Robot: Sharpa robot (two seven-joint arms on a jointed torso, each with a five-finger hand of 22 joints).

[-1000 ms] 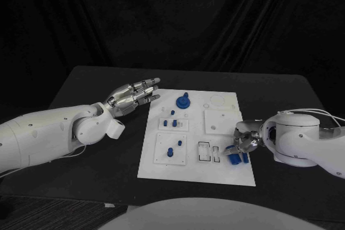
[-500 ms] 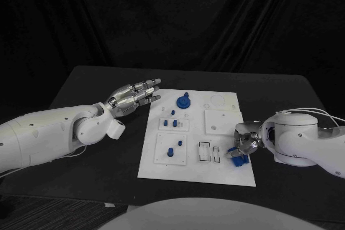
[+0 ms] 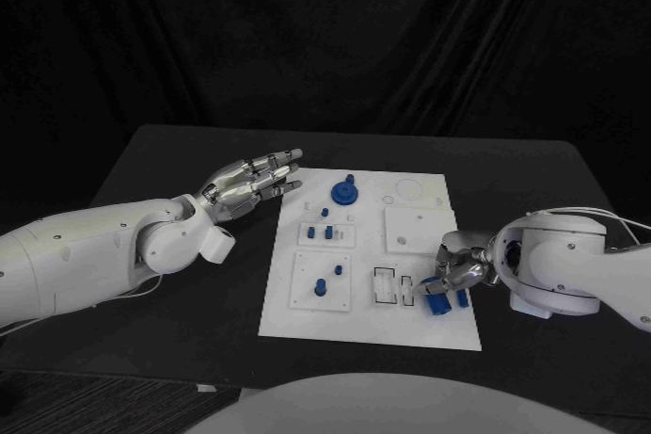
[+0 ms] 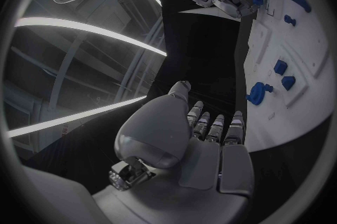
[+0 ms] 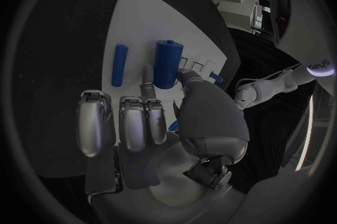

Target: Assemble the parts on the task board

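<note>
The white task board (image 3: pixel 407 330) lies in the middle of the table. My right hand (image 3: pixel 459 268) is low over its near right corner. There its thumb and a finger pinch the end of a thick blue cylinder (image 5: pixel 167 62), seen also in the head view (image 3: pixel 436 300). A slim blue peg (image 5: pixel 120 65) lies on the board beside it. My left hand (image 3: pixel 252 182) hovers with fingers spread and nothing in it, just off the board's far left corner. The left wrist view shows this hand (image 4: pixel 204 140) short of the board (image 4: pixel 309 39).
A blue knob (image 3: pixel 346 191) stands at the board's far edge. Two small blue pegs (image 3: pixel 322 233) sit in a left-side plate, and two more pegs in the plate below. Two empty slots (image 3: pixel 393 288) lie just left of my right hand. Black table (image 3: pixel 177 170) surrounds the board.
My right hand has shifted slightly left with the thick blue cylinder at its fingertips. The left hand has not moved.
</note>
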